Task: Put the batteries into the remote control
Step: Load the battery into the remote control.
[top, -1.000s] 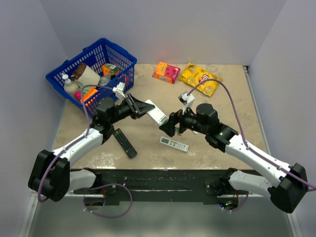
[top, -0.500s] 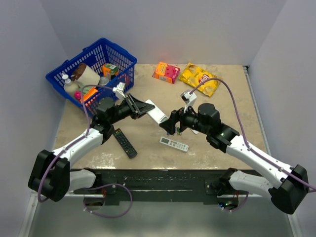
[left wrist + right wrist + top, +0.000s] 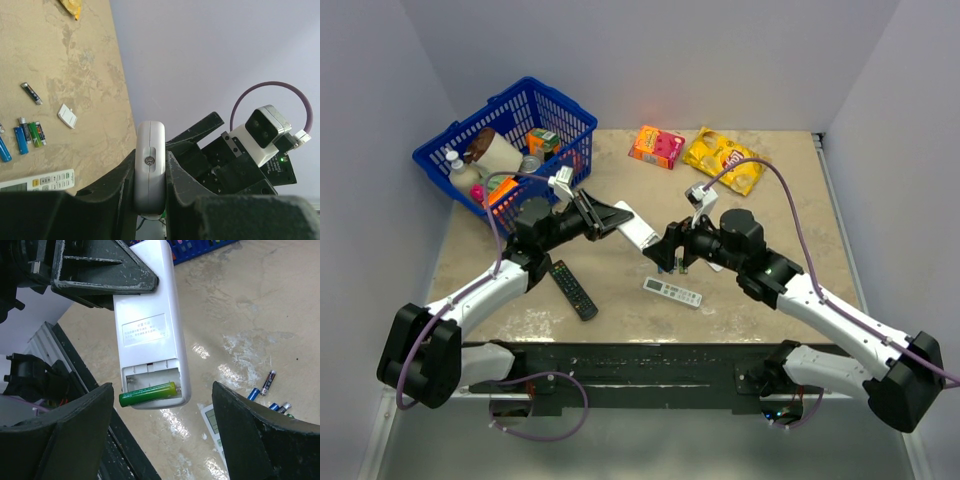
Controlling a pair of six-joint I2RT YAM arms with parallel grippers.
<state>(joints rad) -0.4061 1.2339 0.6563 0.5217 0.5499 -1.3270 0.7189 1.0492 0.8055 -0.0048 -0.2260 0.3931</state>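
Note:
My left gripper (image 3: pixel 608 219) is shut on the short white remote control (image 3: pixel 638 232) and holds it in the air, back side up. In the left wrist view the remote (image 3: pixel 149 150) sits end-on between the fingers (image 3: pixel 177 172). In the right wrist view its battery bay (image 3: pixel 152 380) is uncovered. A green battery (image 3: pixel 148 393) lies slanted in the bay, with its left end past the remote's edge. My right gripper (image 3: pixel 164 407) is wide open around the remote's end and touches nothing. Loose batteries (image 3: pixel 28 137) lie on the table; they also show in the right wrist view (image 3: pixel 268 382).
A slimmer white remote (image 3: pixel 672 292) and a black remote (image 3: pixel 572 289) lie on the table below the grippers. The white battery cover (image 3: pixel 67 115) lies by the loose cells. A blue basket (image 3: pixel 560 115) of groceries stands far left. An orange box (image 3: pixel 657 146) and a yellow bag (image 3: pixel 725 160) lie at the back.
My right gripper has shifted slightly up and toward the remote's end. The left arm and the remote have stayed still.

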